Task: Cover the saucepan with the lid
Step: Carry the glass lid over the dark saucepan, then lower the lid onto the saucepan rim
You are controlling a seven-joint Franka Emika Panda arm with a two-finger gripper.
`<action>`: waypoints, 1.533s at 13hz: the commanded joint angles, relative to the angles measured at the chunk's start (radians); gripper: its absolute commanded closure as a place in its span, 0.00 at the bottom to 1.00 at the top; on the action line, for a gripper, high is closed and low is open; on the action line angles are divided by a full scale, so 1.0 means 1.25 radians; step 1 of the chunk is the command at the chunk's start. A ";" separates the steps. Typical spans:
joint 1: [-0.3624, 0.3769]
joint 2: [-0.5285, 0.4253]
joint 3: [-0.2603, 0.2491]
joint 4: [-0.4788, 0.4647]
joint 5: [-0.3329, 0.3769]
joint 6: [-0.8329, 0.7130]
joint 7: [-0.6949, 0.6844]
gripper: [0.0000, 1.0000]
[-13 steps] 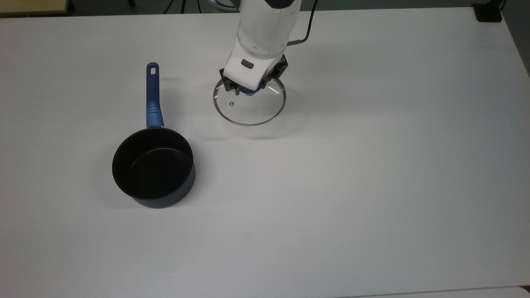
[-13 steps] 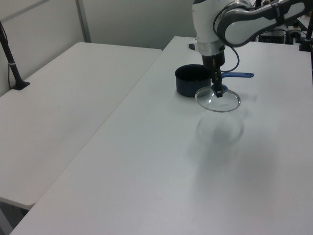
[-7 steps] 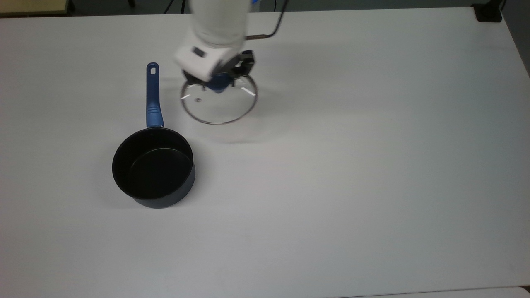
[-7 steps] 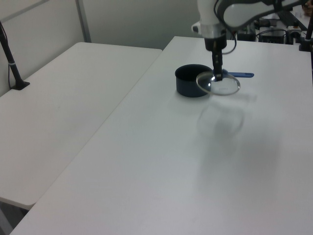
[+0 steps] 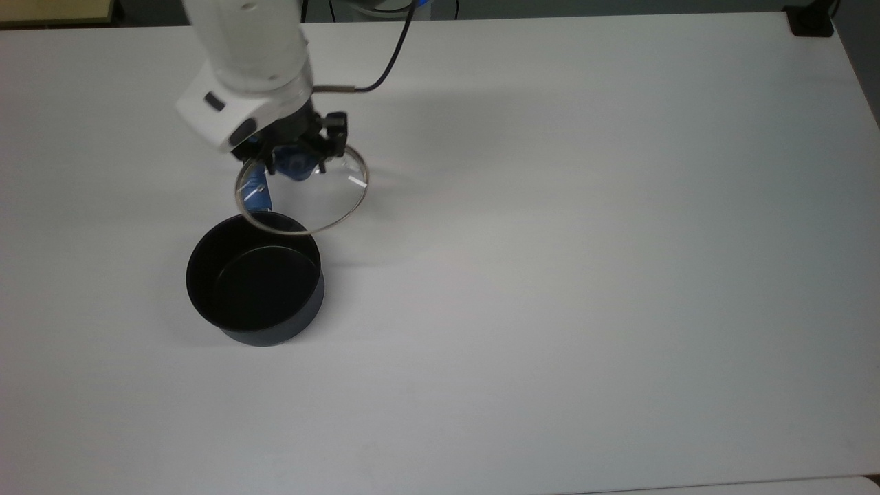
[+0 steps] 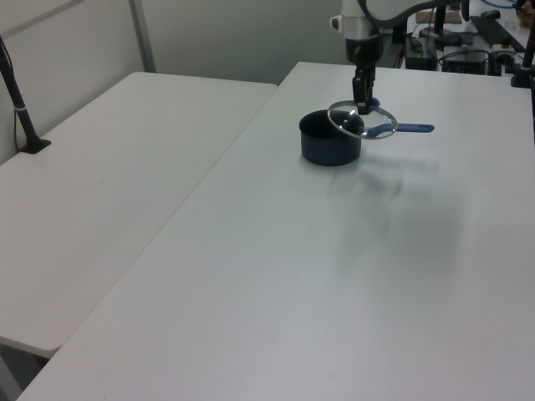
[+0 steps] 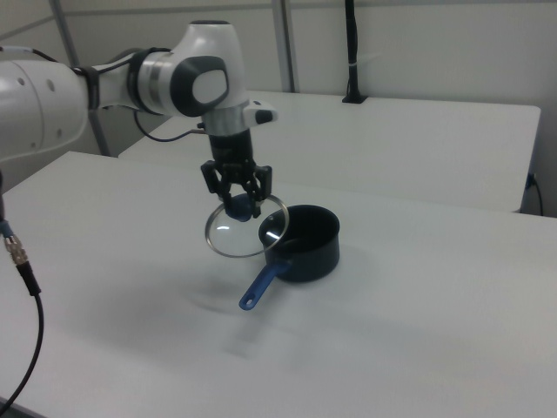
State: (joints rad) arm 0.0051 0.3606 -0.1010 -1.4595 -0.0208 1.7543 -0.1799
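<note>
Fingers [image 7: 237, 202] clamped on the lid's [image 5: 302, 196] blue knob — lid above the saucepan's [image 5: 254, 282] handle; right view: lid clear of the rim.

I see the hand [image 6: 364, 104] gripping the lid [image 6: 361, 122] by its knob, lid held above the tabletop [image 6: 334, 276], overlapping the saucepan [image 6: 328, 139] rim and blue handle on the left view's right.

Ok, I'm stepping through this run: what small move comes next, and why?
Probably carry the lid further over the pan before lowering. The gripper holds it by the knob, raised, overlapping only the pan's rim nearest the handle in the top view.
</note>
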 commanded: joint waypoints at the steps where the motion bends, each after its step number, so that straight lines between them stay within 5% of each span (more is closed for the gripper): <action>1: 0.007 0.049 -0.034 0.084 0.042 -0.020 -0.008 0.58; 6: -0.009 0.119 -0.049 0.165 0.057 -0.005 -0.012 0.59; 10: -0.013 0.137 -0.050 0.167 0.055 0.122 -0.012 0.59; 20: -0.018 0.174 -0.053 0.165 0.055 0.161 -0.012 0.59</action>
State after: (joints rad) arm -0.0215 0.5610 -0.1553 -1.2804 0.0286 1.9483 -0.1799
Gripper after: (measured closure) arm 0.388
